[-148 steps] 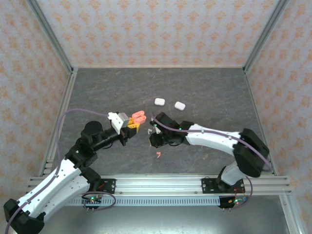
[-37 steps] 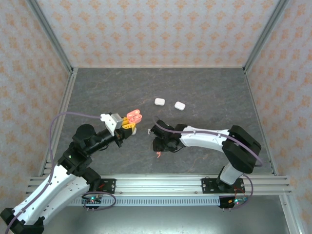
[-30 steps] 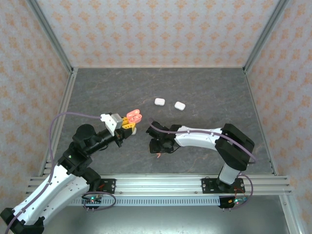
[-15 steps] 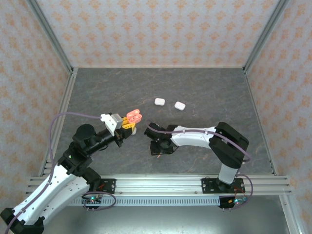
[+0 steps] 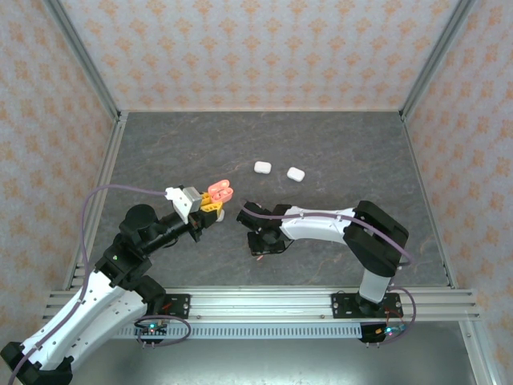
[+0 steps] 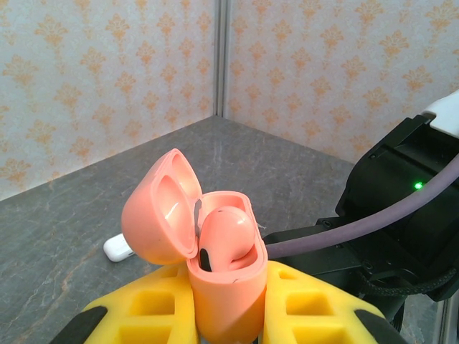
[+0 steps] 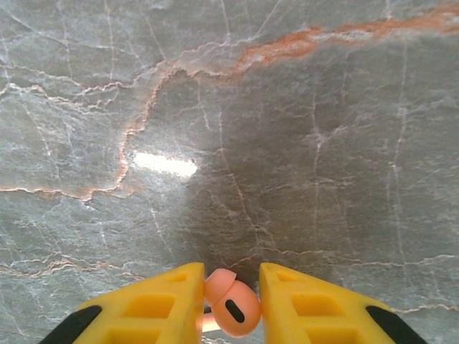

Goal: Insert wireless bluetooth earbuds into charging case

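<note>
The left gripper [image 5: 213, 203] is clamping the open salmon-pink charging case [image 6: 224, 294], with 1 seated earbud [image 6: 228, 233] resting in its well. The right gripper [image 7: 226, 290] is pinching 1 loose earbud [image 7: 233, 308], also pink, between its yellow fingertips, down near the marbled table [image 7: 323, 143].

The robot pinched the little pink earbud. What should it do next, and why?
Probably lift it a little, straight up. The right gripper looks shut on the pink earbud right down at the table, and the left gripper holds the pink case open, with one bud already inside.
</note>
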You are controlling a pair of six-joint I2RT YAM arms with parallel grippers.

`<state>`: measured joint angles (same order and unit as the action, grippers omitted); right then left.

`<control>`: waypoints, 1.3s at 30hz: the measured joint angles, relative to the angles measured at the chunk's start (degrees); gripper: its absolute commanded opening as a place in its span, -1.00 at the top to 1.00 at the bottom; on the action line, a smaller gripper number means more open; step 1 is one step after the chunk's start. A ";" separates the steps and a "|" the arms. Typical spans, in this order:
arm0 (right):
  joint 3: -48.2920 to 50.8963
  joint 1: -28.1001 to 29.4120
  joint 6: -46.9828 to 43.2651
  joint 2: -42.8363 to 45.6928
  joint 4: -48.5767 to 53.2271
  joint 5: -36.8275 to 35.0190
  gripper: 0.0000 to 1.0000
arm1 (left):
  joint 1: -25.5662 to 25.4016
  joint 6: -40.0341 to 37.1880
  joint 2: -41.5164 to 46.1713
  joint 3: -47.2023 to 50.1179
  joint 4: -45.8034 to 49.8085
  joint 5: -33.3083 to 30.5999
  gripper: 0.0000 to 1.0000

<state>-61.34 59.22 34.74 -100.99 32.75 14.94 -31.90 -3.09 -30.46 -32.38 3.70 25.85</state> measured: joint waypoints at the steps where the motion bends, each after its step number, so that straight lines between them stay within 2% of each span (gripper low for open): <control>1: -0.02 0.00 -0.13 0.00 0.17 -0.13 0.51 | 0.00 0.02 0.00 0.00 -0.02 0.00 1.00; 11: -0.02 0.00 -2.01 1.38 0.68 -1.25 0.53 | 0.00 0.02 -0.07 0.00 0.00 0.00 1.00; 18: -0.26 -1.20 -7.04 10.27 2.69 -4.11 0.52 | 0.00 0.68 -2.27 0.00 -0.11 0.68 1.00; 28: -7.37 -5.84 -21.31 23.58 7.78 -8.39 0.52 | 0.00 2.67 -8.22 0.09 -1.88 4.22 1.00; 34: -14.03 -5.92 -31.93 27.08 8.44 -10.03 0.52 | 0.00 3.28 -12.63 -1.46 -1.88 8.44 1.00; 39: -15.61 -5.92 -38.58 28.26 7.78 -9.40 0.52 | 0.00 3.34 -13.97 -2.58 -2.47 11.76 1.00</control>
<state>-76.95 53.30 -3.84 -72.73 40.53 5.54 -31.90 0.25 -44.42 -34.96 1.23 37.60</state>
